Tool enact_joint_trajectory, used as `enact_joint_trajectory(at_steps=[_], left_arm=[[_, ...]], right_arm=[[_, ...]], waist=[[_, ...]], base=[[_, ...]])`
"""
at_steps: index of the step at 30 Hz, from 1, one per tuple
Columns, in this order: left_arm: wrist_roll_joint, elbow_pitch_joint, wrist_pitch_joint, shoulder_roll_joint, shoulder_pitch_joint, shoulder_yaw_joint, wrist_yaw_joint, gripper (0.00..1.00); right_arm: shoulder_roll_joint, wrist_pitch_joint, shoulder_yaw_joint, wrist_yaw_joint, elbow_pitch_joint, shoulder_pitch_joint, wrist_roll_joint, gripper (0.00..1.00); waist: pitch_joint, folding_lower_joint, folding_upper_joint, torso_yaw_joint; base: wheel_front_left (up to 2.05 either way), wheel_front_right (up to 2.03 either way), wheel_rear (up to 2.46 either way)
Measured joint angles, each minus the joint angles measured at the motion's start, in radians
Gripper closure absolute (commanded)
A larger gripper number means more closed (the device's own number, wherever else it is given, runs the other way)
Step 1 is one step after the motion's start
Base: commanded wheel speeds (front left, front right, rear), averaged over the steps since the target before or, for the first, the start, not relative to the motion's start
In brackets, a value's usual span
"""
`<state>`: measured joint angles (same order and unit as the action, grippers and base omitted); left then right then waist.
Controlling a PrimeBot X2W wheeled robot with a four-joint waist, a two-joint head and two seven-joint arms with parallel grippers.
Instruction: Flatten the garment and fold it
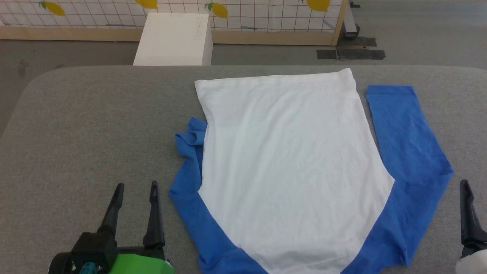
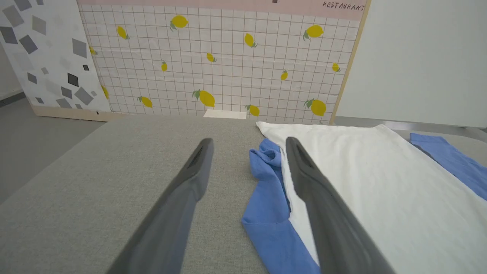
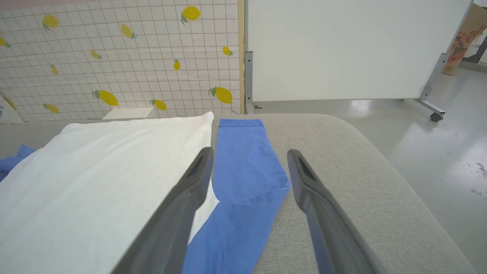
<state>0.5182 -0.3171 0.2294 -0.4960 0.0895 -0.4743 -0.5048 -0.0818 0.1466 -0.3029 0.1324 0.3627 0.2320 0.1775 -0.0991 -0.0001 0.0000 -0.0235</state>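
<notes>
On your left, the left gripper [image 1: 137,187] is over the grey table [image 1: 76,125], fingers spread apart, holding nothing, just beside the bunched blue sleeve [image 1: 190,139]. The garment [image 1: 293,171] lies in the middle of the table, white body flat. Its other blue sleeve [image 1: 407,152] lies nearly straight along the side. On your right, the right gripper [image 3: 250,154] has fingers spread wide over the bare table to the right of that sleeve, holding nothing

The garment [image 1: 293,171] lies spread flat (left blue sleeve bunched).

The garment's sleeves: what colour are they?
The sleeves are bright blue, clearest in the head view.
</notes>
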Motion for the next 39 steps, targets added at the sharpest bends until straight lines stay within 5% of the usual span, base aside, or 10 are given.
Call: enact_joint_trajectory(at_steps=[5,10,15,20,25,32,39], left_arm=[[-0.064,0.037,0.023,0.080,0.009,0.033,-0.029,0.00],[-0.116,0.046,0.025,0.131,0.012,0.075,-0.003,0.00],[-0.134,0.048,-0.006,0.069,-0.082,0.078,0.091,0.00],[-0.104,0.081,-0.211,-0.026,-0.371,0.080,0.239,0.00],[-0.034,0.189,-0.384,-0.058,-0.630,0.074,0.370,0.00],[0.022,0.360,-0.584,-0.061,-0.836,0.025,0.466,0.00],[0.067,0.447,-0.750,-0.042,-0.897,-0.032,0.506,0.00]], right_arm=[[0.028,-0.087,-0.014,0.000,0.002,-0.007,-0.065,0.00],[0.029,-0.104,-0.003,0.000,-0.006,-0.007,-0.042,0.00],[0.030,-0.104,-0.012,0.000,0.002,-0.023,-0.033,0.00],[0.030,-0.102,-0.024,0.000,0.015,-0.054,-0.017,0.00],[0.030,-0.101,-0.022,0.000,0.016,-0.101,-0.001,0.00],[0.030,-0.098,-0.014,0.000,0.013,-0.140,0.004,0.00],[0.030,-0.098,-0.007,0.000,-0.002,-0.172,0.010,0.00]], waist=[[0.002,0.0000,0.0000,0.007],[-0.015,0.0000,0.0000,0.012],[-0.047,0.0000,0.0000,0.012],[-0.097,0.0001,0.0000,0.005],[-0.156,0.0000,0.0000,0.003],[-0.239,0.0001,0.0000,0.012],[-0.318,0.0001,0.0000,0.035]], base=[[0.00,0.00,0.00],[0.00,0.00,0.00],[0.00,0.00,0.00],[0.00,0.00,0.00],[0.00,0.00,0.00],[0.00,0.00,0.00],[0.00,0.00,0.00]])
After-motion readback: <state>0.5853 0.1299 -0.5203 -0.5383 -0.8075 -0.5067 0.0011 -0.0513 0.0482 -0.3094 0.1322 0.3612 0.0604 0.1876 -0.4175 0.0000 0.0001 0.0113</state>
